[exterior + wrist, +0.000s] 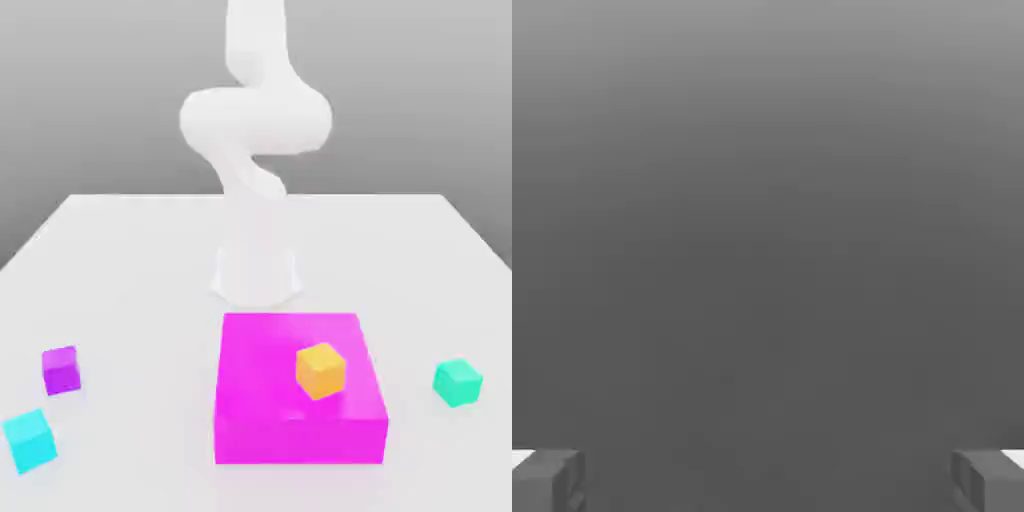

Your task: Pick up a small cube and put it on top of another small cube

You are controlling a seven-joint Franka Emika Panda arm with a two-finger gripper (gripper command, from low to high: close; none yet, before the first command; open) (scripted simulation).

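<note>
Several small cubes lie on the white table (140,260). An orange cube (320,370) sits on top of a large magenta block (298,405). A purple cube (61,369) and a cyan cube (29,440) lie toward the exterior view's left, and a teal cube (457,383) lies toward its right. In the hand view my gripper (768,480) is open, its two grey fingertips (547,480) standing far apart with nothing between them, facing plain grey background. The white arm (255,130) rises from its base behind the magenta block.
The arm's base (256,275) stands at the table's middle, just behind the magenta block. Bare table surface stretches between the block and the cubes on either side.
</note>
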